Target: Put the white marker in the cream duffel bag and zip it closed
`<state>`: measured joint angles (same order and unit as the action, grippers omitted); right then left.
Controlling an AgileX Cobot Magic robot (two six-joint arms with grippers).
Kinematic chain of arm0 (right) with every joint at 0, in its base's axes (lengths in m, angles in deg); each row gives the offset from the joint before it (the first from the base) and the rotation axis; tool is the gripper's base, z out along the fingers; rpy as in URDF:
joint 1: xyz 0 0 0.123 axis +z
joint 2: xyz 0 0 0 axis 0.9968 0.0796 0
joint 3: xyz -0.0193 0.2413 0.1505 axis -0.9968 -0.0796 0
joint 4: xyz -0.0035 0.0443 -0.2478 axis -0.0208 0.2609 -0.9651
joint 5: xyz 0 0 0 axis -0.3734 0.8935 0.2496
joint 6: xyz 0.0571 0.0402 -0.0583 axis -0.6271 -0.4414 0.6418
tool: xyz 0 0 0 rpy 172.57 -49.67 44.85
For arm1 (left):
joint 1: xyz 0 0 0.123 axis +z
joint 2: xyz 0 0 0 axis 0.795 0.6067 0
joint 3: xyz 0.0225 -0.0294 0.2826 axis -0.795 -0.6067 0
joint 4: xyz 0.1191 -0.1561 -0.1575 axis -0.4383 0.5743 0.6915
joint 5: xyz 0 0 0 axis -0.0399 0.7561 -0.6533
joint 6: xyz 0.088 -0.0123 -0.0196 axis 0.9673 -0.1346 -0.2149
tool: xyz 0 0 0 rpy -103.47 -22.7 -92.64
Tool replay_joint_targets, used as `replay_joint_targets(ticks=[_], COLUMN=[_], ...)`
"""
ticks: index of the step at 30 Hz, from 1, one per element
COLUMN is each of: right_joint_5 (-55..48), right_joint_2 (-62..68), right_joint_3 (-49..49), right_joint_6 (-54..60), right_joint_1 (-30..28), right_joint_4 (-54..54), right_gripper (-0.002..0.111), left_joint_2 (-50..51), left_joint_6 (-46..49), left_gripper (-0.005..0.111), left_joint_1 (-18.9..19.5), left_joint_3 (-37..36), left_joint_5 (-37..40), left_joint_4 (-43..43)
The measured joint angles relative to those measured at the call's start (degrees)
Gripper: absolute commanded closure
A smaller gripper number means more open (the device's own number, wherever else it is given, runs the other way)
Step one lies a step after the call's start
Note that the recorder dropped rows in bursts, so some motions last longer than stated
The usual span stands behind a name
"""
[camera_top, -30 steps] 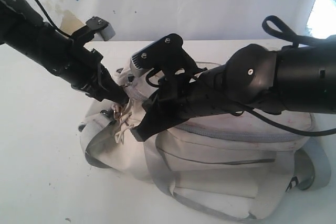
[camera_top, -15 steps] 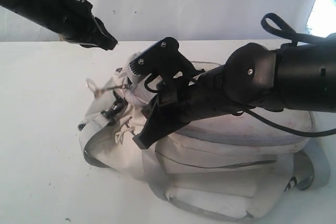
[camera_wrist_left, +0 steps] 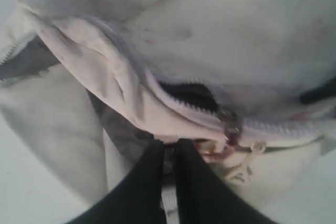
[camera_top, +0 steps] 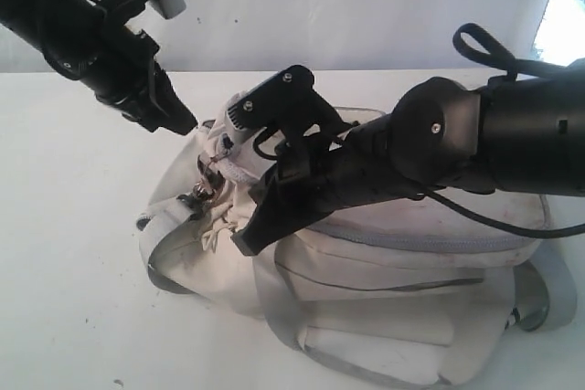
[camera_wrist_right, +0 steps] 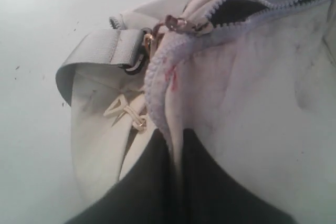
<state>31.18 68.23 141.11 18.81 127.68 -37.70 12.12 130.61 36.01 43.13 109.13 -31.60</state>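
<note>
The cream duffel bag lies on its side on the white table. Its top zipper is partly open, showing dark lining behind the metal slider. My right gripper reaches across the bag's left end. In the right wrist view the right gripper is shut on the bag's folded zipper edge. My left gripper hangs just above and left of the same end. In the left wrist view the left gripper is slightly open, its tips against the bag's rim near the slider. The white marker is out of view.
The white table stretches to the left and front of the bag. A white wall stands behind it. A grey webbing strap loops off the bag's left end. The right arm's black cable arches over the bag's far right.
The left arm left the bag's end, rose up and to the left, then came back down toward the zipper end. The right gripper kept its hold on the bag's edge.
</note>
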Motion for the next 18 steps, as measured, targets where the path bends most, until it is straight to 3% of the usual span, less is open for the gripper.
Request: replay_joint_targets(ticks=[4,7,18], right_joint_5=[0.73,0.73,0.22], right_joint_2=[-0.24,-1.11,-4.03], right_joint_3=[0.0,0.0,0.0], right_joint_6=[-3.99,-4.56,-4.99], right_joint_1=[0.0,0.0,0.0], right_joint_4=[0.0,0.0,0.0], right_gripper=[0.108,0.108,0.108], left_joint_2=[0.11,0.64,2.88], left_joint_6=[0.79,0.89,1.98], left_gripper=[0.064,0.058,0.057], left_joint_1=[0.0,0.0,0.0], left_joint_3=[-0.24,-1.84,-5.97], left_joint_5=[2.97,3.11,-3.48], left_joint_4=[-0.78,0.29,7.01])
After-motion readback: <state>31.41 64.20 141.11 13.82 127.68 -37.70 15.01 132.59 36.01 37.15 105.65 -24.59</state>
